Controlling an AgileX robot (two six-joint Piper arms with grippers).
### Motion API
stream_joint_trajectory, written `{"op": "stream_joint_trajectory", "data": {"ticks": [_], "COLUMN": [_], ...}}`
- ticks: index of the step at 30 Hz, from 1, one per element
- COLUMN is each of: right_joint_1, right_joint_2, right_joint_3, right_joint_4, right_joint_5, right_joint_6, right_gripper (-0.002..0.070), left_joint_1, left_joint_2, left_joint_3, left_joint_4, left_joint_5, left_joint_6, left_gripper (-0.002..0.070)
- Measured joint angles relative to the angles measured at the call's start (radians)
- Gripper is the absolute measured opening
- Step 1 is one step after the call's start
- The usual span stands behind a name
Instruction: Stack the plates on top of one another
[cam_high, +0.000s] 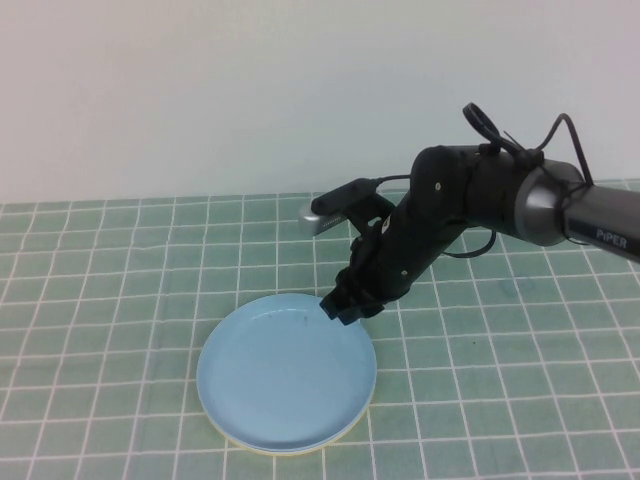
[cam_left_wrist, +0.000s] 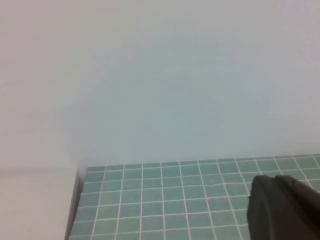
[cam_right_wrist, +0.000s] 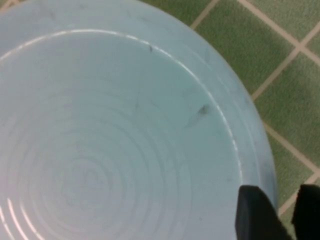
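Nearby, right gripper (cam_high: 352, 305) at blue plate (cam_high: 285, 372) rim; left gripper (cam_left_wrist: 282, 207) parked.

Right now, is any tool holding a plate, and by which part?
It cannot be told. The right tool is at the far rim of the light blue plate; the rim seems between its fingers. The left tool, shut, holds nothing.

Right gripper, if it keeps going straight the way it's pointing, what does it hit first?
Most likely the far rim of the light blue plate; the right gripper, open, points down at that edge. Depth is hard to judge.
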Motion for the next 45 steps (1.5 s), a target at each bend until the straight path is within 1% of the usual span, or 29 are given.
{"op": "stream_joint_trajectory", "data": {"ticks": [3,6,10,13,14,16,18,20,23,27,30,32,37,39,42,45], "right_joint_1": [0.000,0.000,0.001,0.001,0.001,0.001,0.001,0.001,0.001,0.001,0.001,0.001,0.001,0.001,0.001,0.001], "right_joint_2": [-0.002,-0.026,-0.100,-0.171,-0.198,-0.247,-0.302,-0.356,-0.428,-0.510,-0.556,-0.573,-0.587,-0.587,-0.587,-0.587], "right_joint_3": [0.000,0.000,0.000,0.000,0.000,0.000,0.000,0.000,0.000,0.000,0.000,0.000,0.000,0.000,0.000,0.000], "right_joint_4": [0.000,-0.001,-0.007,-0.008,-0.008,-0.008,-0.009,-0.013,-0.013,-0.015,-0.015,-0.015,-0.005,0.018,0.052,0.082], "right_joint_5": [0.000,0.002,0.008,0.020,0.026,0.045,0.066,0.076,0.085,0.087,0.080,0.077,0.077,0.089,0.139,0.225], "right_joint_6": [0.016,0.020,0.020,0.022,0.022,0.022,0.022,0.022,0.022,0.020,0.020,0.020,0.020,0.020,0.024,0.036], "right_gripper": [0.0194,0.0195,0.0195,0.0189,0.0176,0.0127,0.0057,0.0028,0.0009,0.0004,0.0003,0.0003,0.0003,0.0003,0.0003,0.0002], "left_joint_1": [0.000,0.000,0.000,0.000,0.000,0.000,0.000,0.002,0.011,0.014,0.050,0.091,0.225,0.256,0.274,0.274], "left_joint_2": [-0.016,-0.039,-0.074,-0.107,-0.118,-0.154,-0.166,-0.163,-0.163,-0.163,-0.163,-0.163,-0.163,-0.163,-0.163,-0.163], "left_joint_3": [0.008,0.063,0.185,0.270,0.291,0.342,0.384,0.413,0.432,0.441,0.441,0.441,0.441,0.441,0.441,0.441], "left_joint_4": [-0.007,-0.012,-0.077,-0.129,-0.144,-0.167,-0.181,-0.187,-0.187,-0.189,-0.189,-0.190,-0.190,-0.190,-0.190,-0.190], "left_joint_5": [0.006,0.006,-0.005,-0.078,-0.102,-0.166,-0.222,-0.271,-0.302,-0.309,-0.303,-0.303,-0.303,-0.303,-0.302,-0.302], "left_joint_6": [0.000,0.000,0.004,0.008,0.008,0.009,0.009,0.009,0.009,0.009,0.009,0.011,0.011,0.011,0.011,0.011], "left_gripper": [-0.0001,-0.0001,-0.0001,-0.0001,-0.0001,-0.0001,-0.0001,-0.0001,-0.0001,-0.0001,-0.0001,-0.0001,-0.0001,-0.0001,-0.0001,-0.0001]}}
